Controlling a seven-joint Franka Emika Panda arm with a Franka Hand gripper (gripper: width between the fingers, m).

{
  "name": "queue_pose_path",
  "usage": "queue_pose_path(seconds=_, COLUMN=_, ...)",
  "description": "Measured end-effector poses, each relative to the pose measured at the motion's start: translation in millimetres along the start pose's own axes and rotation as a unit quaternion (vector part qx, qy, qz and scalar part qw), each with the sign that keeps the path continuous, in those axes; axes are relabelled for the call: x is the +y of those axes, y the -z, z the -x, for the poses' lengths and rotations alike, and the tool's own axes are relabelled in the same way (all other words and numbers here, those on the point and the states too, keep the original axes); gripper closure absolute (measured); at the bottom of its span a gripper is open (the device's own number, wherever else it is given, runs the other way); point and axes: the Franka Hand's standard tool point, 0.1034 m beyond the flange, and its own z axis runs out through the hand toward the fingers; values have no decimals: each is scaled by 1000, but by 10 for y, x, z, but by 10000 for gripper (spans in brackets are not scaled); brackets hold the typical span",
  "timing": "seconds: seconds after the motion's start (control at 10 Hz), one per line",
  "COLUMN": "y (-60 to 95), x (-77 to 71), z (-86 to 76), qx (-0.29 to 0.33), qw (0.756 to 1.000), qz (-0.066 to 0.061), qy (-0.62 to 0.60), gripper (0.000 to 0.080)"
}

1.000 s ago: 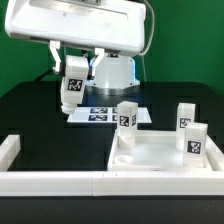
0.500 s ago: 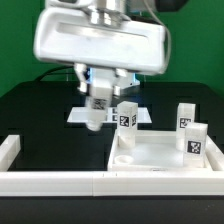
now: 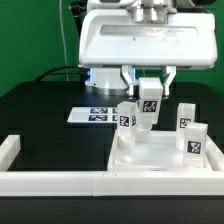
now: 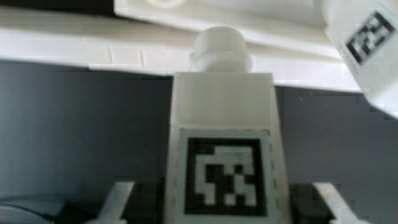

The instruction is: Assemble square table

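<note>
My gripper point(image 3: 148, 88) is shut on a white table leg point(image 3: 148, 112) with a black-and-white tag and holds it upright above the far edge of the square table top point(image 3: 160, 158). That white slab lies flat at the front right. Three more legs stand at it: one by its far left corner point(image 3: 126, 117), one far right point(image 3: 186, 117) and one on its right side point(image 3: 196, 141). In the wrist view the held leg point(image 4: 222, 140) fills the middle, its round peg pointing away, between my gripper's point(image 4: 222, 203) two fingers point(image 4: 118, 203).
The marker board point(image 3: 96, 115) lies flat on the black table behind the slab. A long white L-shaped rail point(image 3: 60, 181) runs along the front edge and turns up at the exterior view's left. Another tagged leg point(image 4: 366, 35) shows in the wrist view.
My gripper has carried the leg from over the marker board toward the exterior view's right, to above the slab's far edge.
</note>
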Motion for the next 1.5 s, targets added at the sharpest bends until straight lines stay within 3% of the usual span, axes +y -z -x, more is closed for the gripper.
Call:
queue_pose_path(seconds=0.3, y=19, x=44, z=22, qx=2, qw=1000, qz=-1, qy=-17, gripper=509)
queue_pose_path(seconds=0.4, y=107, x=199, z=118, qx=7, qw=997, qz=-7, qy=-73, gripper=509)
queue_pose_path(seconds=0.5, y=172, x=334, z=201, qx=8, qw=994, qz=-24, qy=-109, gripper=509)
queue_pose_path(seconds=0.7, y=196, x=503, z=187, qx=39, qw=989, qz=-29, qy=-138, gripper=509)
queue_pose_path(seconds=0.8, y=128, x=482, z=183, qx=67, qw=987, qz=-5, qy=-147, gripper=509)
queue_pose_path(seconds=0.9, y=-50, x=328, z=243, qx=92, qw=983, qz=22, qy=-155, gripper=509)
queue_pose_path(seconds=1.0, y=-221, x=148, z=361, qx=85, qw=984, qz=38, qy=-152, gripper=509)
queue_pose_path(seconds=1.1, y=-229, x=278, z=379, qx=87, qw=985, qz=69, qy=-133, gripper=509)
queue_pose_path(seconds=1.2, y=-274, x=353, z=438, qx=86, qw=983, qz=89, qy=-132, gripper=509)
queue_pose_path(seconds=1.3, y=-297, x=338, z=479, qx=83, qw=983, qz=97, qy=-132, gripper=509)
queue_pose_path(seconds=1.5, y=-299, x=322, z=498, qx=84, qw=983, qz=97, qy=-130, gripper=509)
